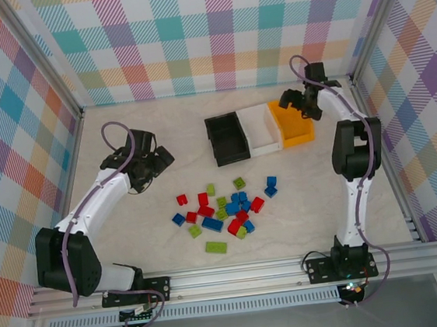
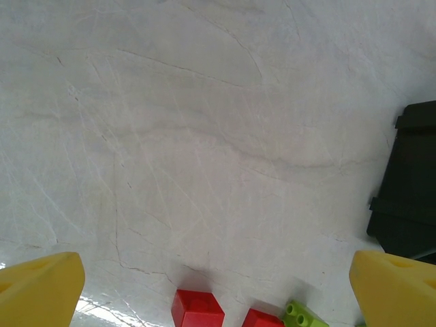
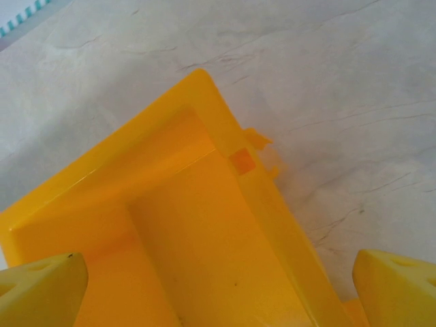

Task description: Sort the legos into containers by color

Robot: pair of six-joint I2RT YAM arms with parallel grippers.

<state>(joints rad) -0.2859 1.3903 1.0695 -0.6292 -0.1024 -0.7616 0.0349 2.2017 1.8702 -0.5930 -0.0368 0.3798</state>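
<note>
Red, blue and lime legos point(image 1: 225, 210) lie scattered on the pale table in front of the arms. Behind them stand the joined containers: black point(image 1: 230, 159), white point(image 1: 264, 148) and orange point(image 1: 300, 136). My left gripper point(image 1: 159, 158) hovers open over bare table left of the black container, with nothing between its fingers. In the left wrist view, two red legos point(image 2: 197, 308) and a lime one point(image 2: 303, 317) lie just below the open gripper point(image 2: 218, 286). My right gripper point(image 1: 294, 101) hangs open over the orange container point(image 3: 177, 204), whose inside holds nothing.
Plaid walls with metal posts close in the table on three sides. A metal rail point(image 1: 238, 275) runs along the near edge by the arm bases. The black container's edge point(image 2: 409, 184) stands at the right of the left wrist view.
</note>
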